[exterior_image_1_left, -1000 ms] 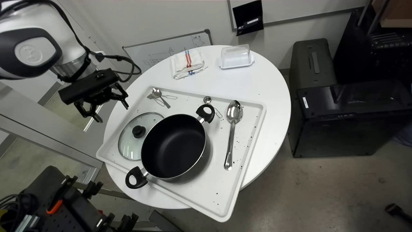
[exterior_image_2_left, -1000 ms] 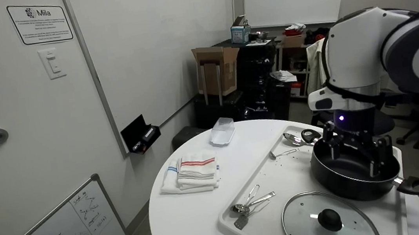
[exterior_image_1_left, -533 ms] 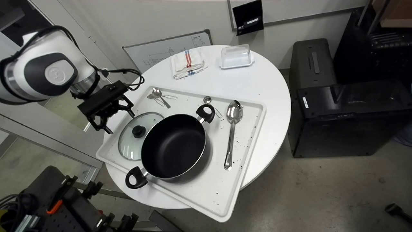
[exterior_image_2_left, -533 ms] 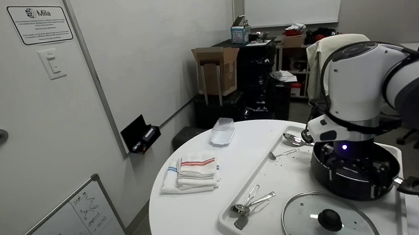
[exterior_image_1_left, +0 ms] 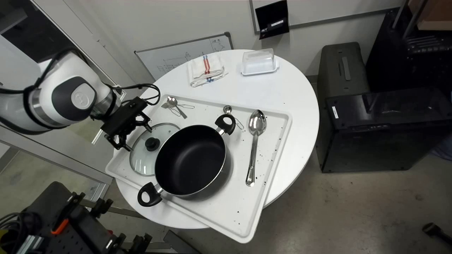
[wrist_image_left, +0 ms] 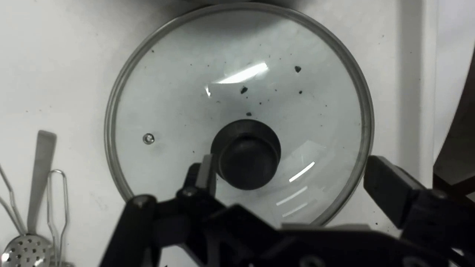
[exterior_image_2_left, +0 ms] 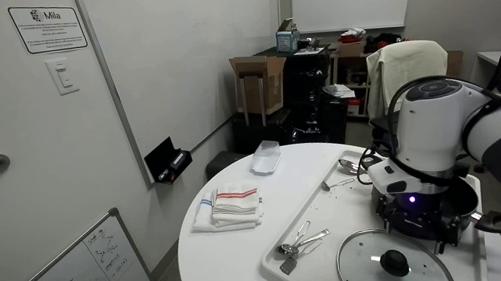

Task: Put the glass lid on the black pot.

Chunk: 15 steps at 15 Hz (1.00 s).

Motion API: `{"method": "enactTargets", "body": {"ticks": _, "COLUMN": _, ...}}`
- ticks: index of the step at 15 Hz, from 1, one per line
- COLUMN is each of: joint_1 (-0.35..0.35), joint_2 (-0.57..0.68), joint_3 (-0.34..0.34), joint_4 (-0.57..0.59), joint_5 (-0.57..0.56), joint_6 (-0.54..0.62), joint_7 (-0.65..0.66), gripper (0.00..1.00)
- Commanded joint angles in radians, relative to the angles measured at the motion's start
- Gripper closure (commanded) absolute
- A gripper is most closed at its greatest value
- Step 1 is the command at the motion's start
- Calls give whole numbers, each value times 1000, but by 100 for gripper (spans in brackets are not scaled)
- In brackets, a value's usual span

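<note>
The glass lid (exterior_image_1_left: 143,163) lies flat on the tray with its black knob (exterior_image_1_left: 152,144) upward; it also shows in an exterior view (exterior_image_2_left: 363,259). The black pot (exterior_image_1_left: 190,158) stands upright beside it, uncovered; my arm partly hides it in an exterior view (exterior_image_2_left: 465,196). My gripper (exterior_image_1_left: 141,139) is open and empty, above the lid's edge, pointing down. In the wrist view, my gripper (wrist_image_left: 291,163) straddles the lid's right part. The knob (wrist_image_left: 249,159) is between the fingers, close to the left finger (wrist_image_left: 206,174). The right finger (wrist_image_left: 387,185) is at the lid's rim.
A white tray (exterior_image_1_left: 226,217) with a raised rim carries the lid, pot and utensils on the round table (exterior_image_1_left: 293,91). Small utensils (exterior_image_1_left: 174,106) lie near the lid, and a large spoon (exterior_image_1_left: 255,141) lies beyond the pot. Folded towels (exterior_image_1_left: 206,70) and a clear-covered dish (exterior_image_1_left: 259,62) stand farther back.
My open gripper has come down almost straight over the lid. The lid, pot and utensils have not moved.
</note>
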State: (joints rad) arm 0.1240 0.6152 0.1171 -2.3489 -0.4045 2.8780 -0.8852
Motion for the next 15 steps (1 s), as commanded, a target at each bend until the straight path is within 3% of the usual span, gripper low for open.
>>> {"method": "enactTargets", "body": {"ticks": 1, "joint_1": 45, "joint_2": 72, "joint_3": -50, "joint_4": 40, "joint_5": -65, "joint_6": 82, "joint_7": 36, "gripper": 0}}
{"method": "enactTargets", "body": {"ticks": 12, "joint_1": 140, "joint_2": 203, "joint_3": -126, "joint_4": 120, "joint_5": -114, "joint_6": 170, "joint_7": 41, "gripper": 0}}
{"method": "enactTargets", "body": {"ticks": 13, "joint_1": 143, "joint_2": 209, "joint_3": -129, "joint_4": 125, "joint_5": -113, "joint_6": 172, "joint_7": 41, "gripper": 9}}
{"method": "enactTargets", "body": {"ticks": 14, "joint_1": 144, "joint_2": 213, "joint_3": -128, "joint_4": 129, "joint_5": -113, "joint_6": 173, "joint_7": 39, "gripper": 27}}
{"method": "enactTargets", "body": {"ticks": 15, "joint_1": 145, "joint_2": 215, "joint_3": -129, "joint_4": 132, "joint_5": -113, "joint_6": 174, "joint_7": 38, "gripper": 33}}
